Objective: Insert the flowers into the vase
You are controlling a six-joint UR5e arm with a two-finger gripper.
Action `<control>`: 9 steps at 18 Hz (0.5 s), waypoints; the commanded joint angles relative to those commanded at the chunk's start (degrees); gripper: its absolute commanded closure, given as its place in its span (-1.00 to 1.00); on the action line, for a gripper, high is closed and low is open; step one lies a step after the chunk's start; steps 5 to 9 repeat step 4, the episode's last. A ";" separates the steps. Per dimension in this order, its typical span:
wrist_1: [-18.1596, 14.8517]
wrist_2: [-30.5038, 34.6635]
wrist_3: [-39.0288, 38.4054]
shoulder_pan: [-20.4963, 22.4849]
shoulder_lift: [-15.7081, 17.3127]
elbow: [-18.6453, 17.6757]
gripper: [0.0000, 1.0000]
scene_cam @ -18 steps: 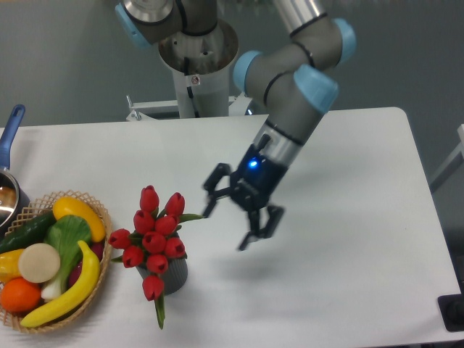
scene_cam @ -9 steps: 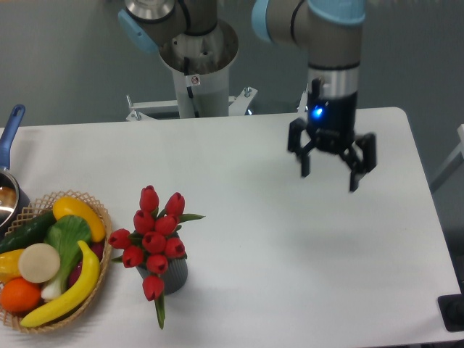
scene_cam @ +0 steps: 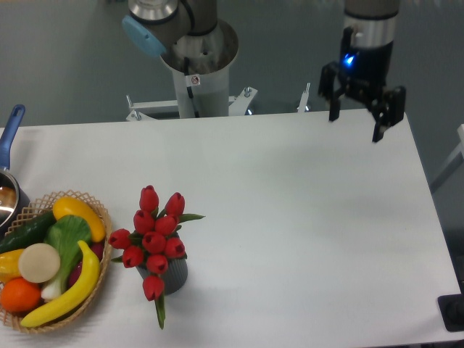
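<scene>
Tulips, a bunch of red flowers [scene_cam: 154, 238], stand in a small dark ribbed vase [scene_cam: 171, 276] near the front left of the white worktop [scene_cam: 304, 239]. The heads spread wider than the vase's mouth, so most of it is hidden. One bud droops over the front rim and a green leaf hangs below it, which suggests the bunch sits loosely, not packed tight. Judging by how things lie, the insertion looks done.

Just to the left, a wicker basket [scene_cam: 96, 290] holds a banana [scene_cam: 72, 293], an orange [scene_cam: 19, 295] and a leafy green vegetable [scene_cam: 65, 239], close to the vase but apart from it. A pot with a blue handle [scene_cam: 11, 130] pokes in at the left edge.

Well apart from all this, the gripper [scene_cam: 361, 109] hangs high over the far right of the worktop, pointing down with a blue light lit. Its jaws are spread and carry nothing, a pose that fits an arm parked clear of the arrangement. The arm's grey pedestal [scene_cam: 199, 65] stands behind the worktop.
</scene>
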 joint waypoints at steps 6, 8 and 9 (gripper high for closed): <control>0.00 -0.09 0.09 0.17 0.00 0.00 -1.00; 0.00 -0.09 0.09 0.17 0.00 0.00 -1.00; 0.00 -0.09 0.09 0.17 0.00 0.00 -1.00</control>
